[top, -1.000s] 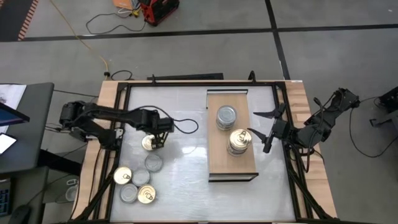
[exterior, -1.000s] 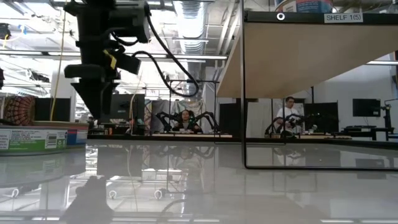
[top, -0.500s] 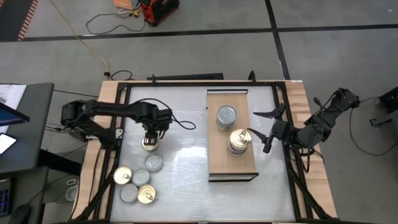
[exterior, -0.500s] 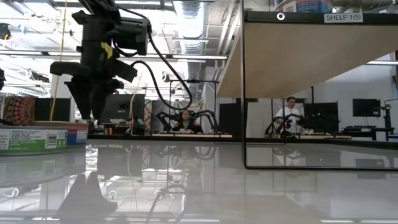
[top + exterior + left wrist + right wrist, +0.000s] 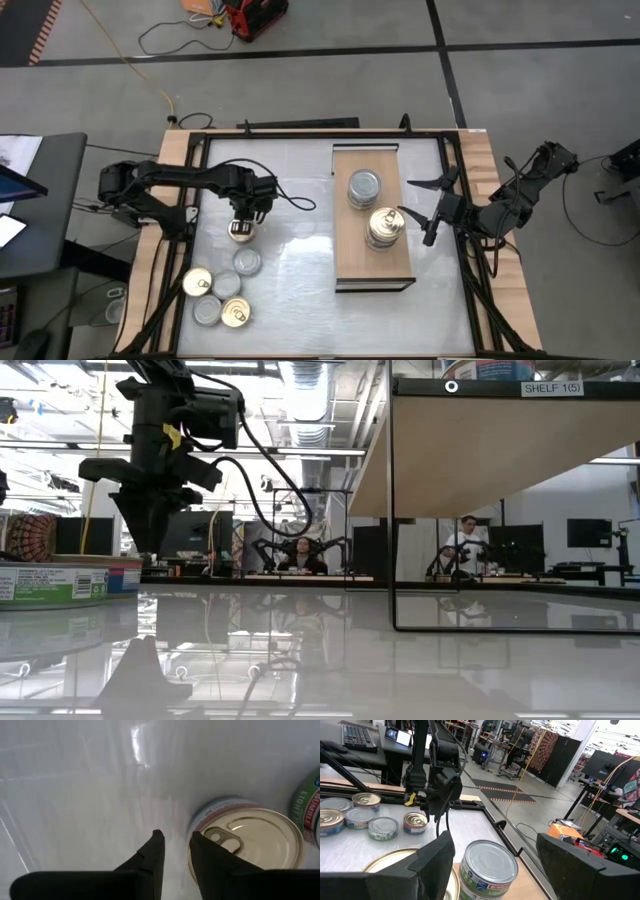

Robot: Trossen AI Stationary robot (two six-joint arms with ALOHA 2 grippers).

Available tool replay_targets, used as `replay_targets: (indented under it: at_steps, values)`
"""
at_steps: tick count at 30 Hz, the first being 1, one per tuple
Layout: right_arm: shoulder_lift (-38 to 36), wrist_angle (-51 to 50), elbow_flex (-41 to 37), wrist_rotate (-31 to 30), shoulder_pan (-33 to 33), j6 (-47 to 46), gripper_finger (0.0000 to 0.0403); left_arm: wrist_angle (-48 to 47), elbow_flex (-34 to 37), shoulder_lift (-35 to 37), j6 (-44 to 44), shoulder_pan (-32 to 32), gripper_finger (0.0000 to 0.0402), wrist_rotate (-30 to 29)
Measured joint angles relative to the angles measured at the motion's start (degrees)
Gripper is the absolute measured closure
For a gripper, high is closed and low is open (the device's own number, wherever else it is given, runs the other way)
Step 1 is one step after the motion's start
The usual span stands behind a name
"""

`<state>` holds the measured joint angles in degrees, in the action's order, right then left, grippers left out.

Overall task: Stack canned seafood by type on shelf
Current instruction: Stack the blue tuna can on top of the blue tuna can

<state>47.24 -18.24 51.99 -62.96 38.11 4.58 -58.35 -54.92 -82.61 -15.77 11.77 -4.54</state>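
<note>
A gold-lid tin (image 5: 240, 233) with a pull tab (image 5: 224, 839) stands on the white tabletop. My left gripper (image 5: 244, 215) points straight down beside its rim. The fingers (image 5: 159, 851) keep a narrow gap with bare table and the tin's edge showing between them. In the low view the left gripper (image 5: 150, 548) hangs above the table. The shelf (image 5: 372, 262) is a light-wood board that carries a silver-lid stack (image 5: 364, 188) and a gold-lid stack (image 5: 385, 228). My right gripper (image 5: 422, 208) waits open and level at the shelf's right side, apart from both stacks.
Several loose tins (image 5: 222, 298), gold-lid and silver-lid, sit at the table's near left, close to the left arm. A dark frame (image 5: 300, 132) runs around the table. The shelf board stands raised on thin dark legs (image 5: 391, 560). People sit at benches far behind.
My left gripper has shifted slightly toward the table's left edge, over the gold-lid tin. It has rolled about its downward axis. Its fingers have drawn together from wide apart to a narrow gap. The tin has stayed in place.
</note>
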Motion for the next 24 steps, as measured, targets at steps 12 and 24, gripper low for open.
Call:
replay_targets:
  at_steps: [12,24]
  values:
    - [0.00,0.92,0.00,0.00,0.00,0.24,0.0092,2.85,3.87,0.02,-1.98,-0.38,0.0339,-1.89]
    - [0.00,0.86,0.00,0.00,0.00,0.44,0.0092,-4.26,-0.79,0.07,-1.02,-0.98,0.0378,0.40]
